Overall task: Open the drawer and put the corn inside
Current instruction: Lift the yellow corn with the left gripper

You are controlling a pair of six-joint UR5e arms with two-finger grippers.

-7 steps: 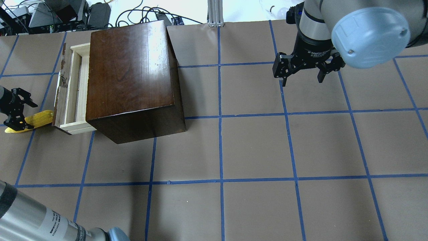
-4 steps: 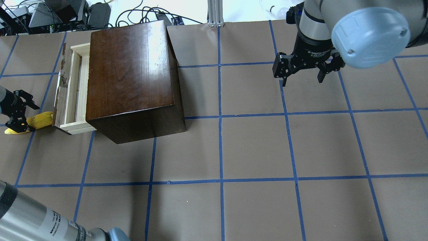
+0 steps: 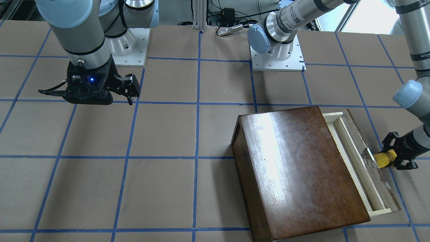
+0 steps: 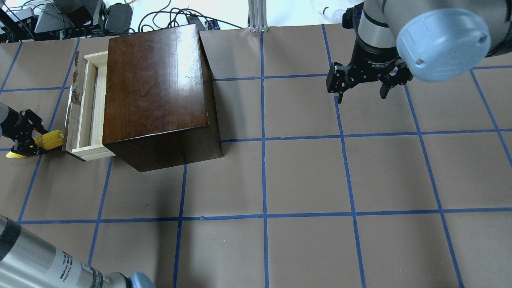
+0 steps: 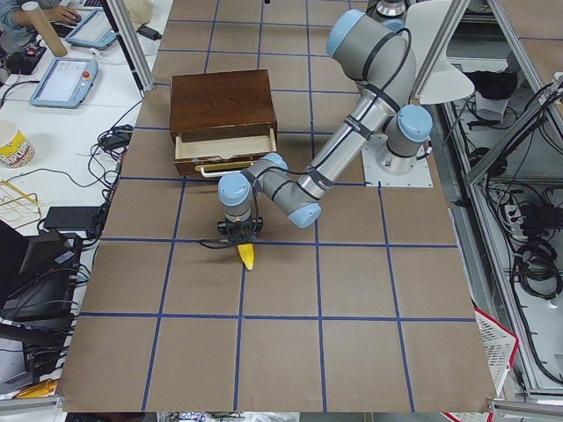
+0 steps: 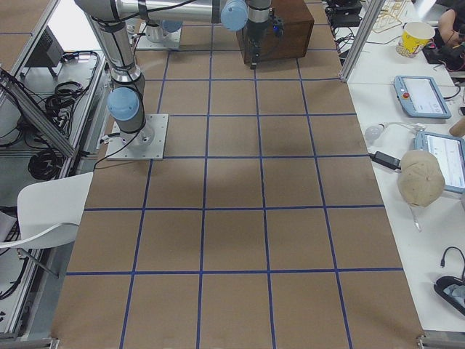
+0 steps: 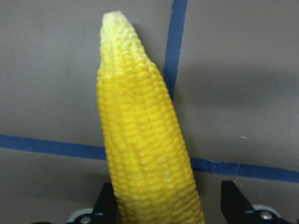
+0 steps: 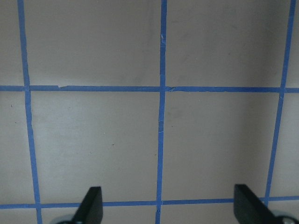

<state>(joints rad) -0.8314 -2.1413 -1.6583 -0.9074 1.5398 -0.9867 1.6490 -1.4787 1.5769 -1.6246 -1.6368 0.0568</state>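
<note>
The drawer [image 4: 86, 108] of pale wood stands pulled out of the dark-brown box [image 4: 156, 88] toward the table's left end, its inside bare. The yellow corn [image 4: 51, 140] lies on the table just outside the drawer's worn front panel, its point away from the box. My left gripper [image 4: 37, 141] is low over the corn, open, with a finger on each side. In the left wrist view the corn [image 7: 145, 140] fills the gap, with space left at one finger. My right gripper [image 4: 362, 94] is open and empty, far off on the right.
The table is brown paper with a grid of blue tape [image 4: 264, 176]. Cables and equipment [image 4: 60, 18] lie past the far edge behind the box. The robot bases [image 3: 277, 53] stand at the near edge.
The left gripper has shifted slightly toward the drawer over the corn, its fingers a little closer together. The right arm, box and drawer have not moved.
</note>
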